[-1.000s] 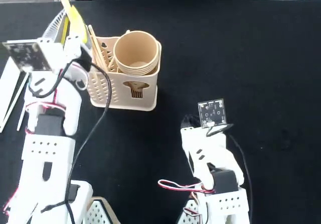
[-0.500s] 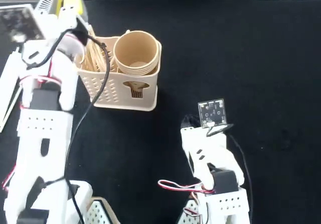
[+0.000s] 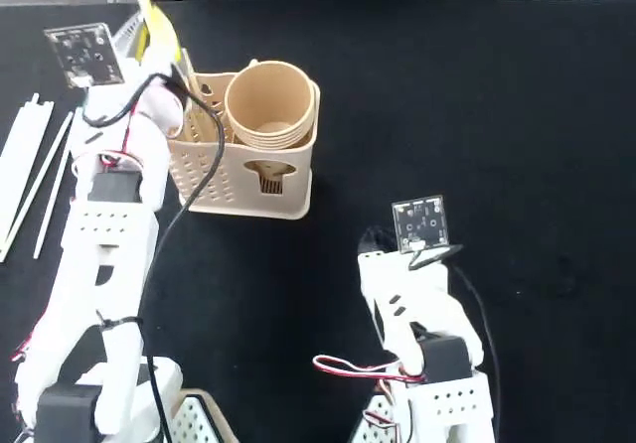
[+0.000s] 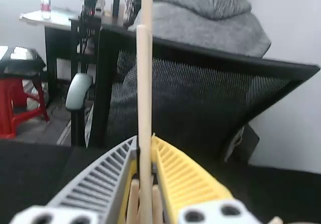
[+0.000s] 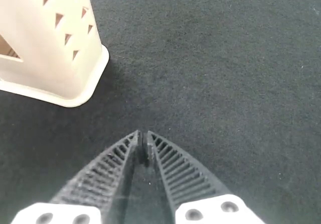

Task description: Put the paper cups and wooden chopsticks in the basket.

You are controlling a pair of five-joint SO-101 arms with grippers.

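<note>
- Wooden chopstick (image 4: 144, 73): clamped between the left gripper's (image 4: 144, 156) grey and yellow fingers, jutting out past their tips.
- The left gripper is by the far left corner of the basket (image 3: 243, 180).
- Paper cups (image 3: 268, 100): stacked inside the basket, beside more chopsticks (image 3: 197, 105).
- Right gripper (image 5: 143, 139): pinched together on nothing, low over the black table (image 5: 225, 58), near a basket corner.

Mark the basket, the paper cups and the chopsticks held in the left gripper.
basket (image 3: 238, 180): high view, perforated front wall.
paper cups (image 3: 266, 100): high view, inner wall of the top cup.
held chopsticks (image 4: 144, 83): left wrist view, middle of the shaft.
</note>
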